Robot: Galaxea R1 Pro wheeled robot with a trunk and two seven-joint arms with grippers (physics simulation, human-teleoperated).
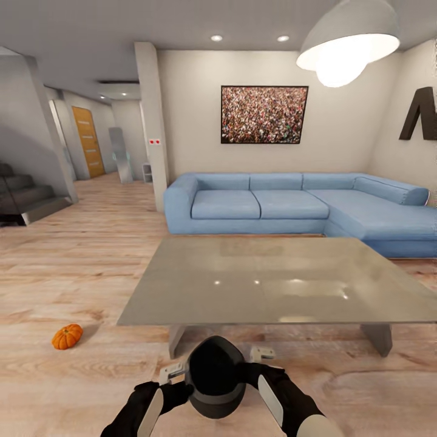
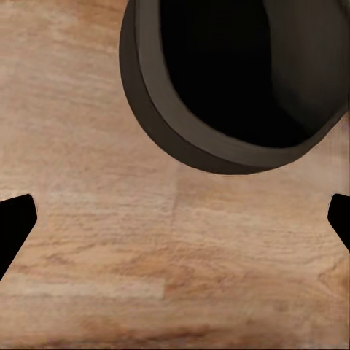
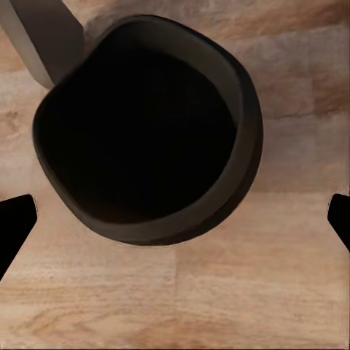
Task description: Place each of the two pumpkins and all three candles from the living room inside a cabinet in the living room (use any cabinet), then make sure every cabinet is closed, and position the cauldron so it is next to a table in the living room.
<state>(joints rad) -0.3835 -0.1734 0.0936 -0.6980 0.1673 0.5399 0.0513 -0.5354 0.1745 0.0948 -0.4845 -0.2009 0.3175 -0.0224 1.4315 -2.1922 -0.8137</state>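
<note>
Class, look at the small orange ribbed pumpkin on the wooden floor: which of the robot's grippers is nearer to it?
Left. The left gripper is beside the black cauldron, on the side toward the pumpkin; the right gripper is on the cauldron's far side.

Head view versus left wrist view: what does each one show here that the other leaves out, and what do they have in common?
Head view alone: the glass-topped table, a pumpkin on the floor off the table's left corner, the blue sofa behind it, a wall picture, a ceiling lamp, stairs, and both grippers, left and right, flanking the cauldron.
Left wrist view alone: the cauldron's dark interior seen close, with the dark finger tips spread wide at the frame edges.
Both: the cauldron and the wooden floor.
</note>
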